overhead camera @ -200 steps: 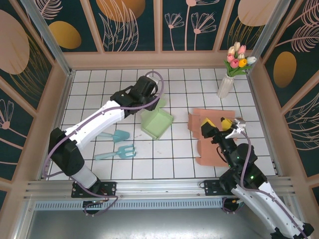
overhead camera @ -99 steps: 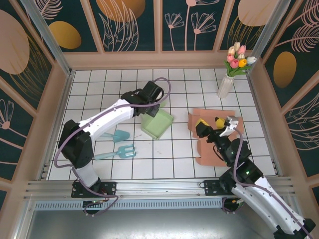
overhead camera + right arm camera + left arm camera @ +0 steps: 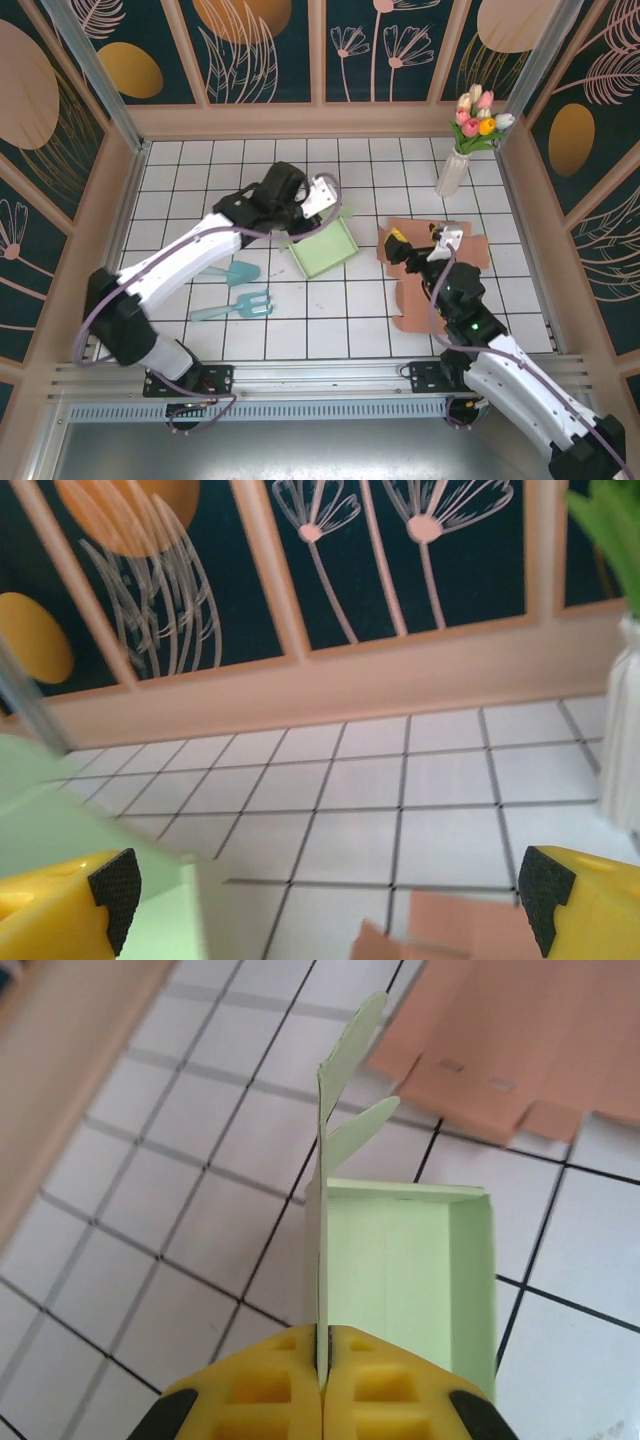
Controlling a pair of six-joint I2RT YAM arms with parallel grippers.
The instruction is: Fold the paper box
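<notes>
From above, the left fingers (image 3: 316, 212) are pinching one wall of the green paper box (image 3: 328, 252), which is sitting in the middle of the white tiled bench (image 3: 190, 170). The right fingers (image 3: 398, 238) are hanging wide apart over a flat pink card (image 3: 425, 300). Two blue garden tools (image 3: 238, 272) are lying near the box. A vase of tulips (image 3: 458, 165) is standing in the far right corner.

In the left wrist view, the yellow left fingers (image 3: 270, 1390) are pressing together on the thin upright wall of the green paper box (image 3: 400, 1280). The flat pink card (image 3: 540, 1030) is lying just past it.

In the right wrist view, the right fingers (image 3: 100, 890) are standing wide apart and holding nothing. They are facing the flowery wall panels (image 3: 350, 560).
</notes>
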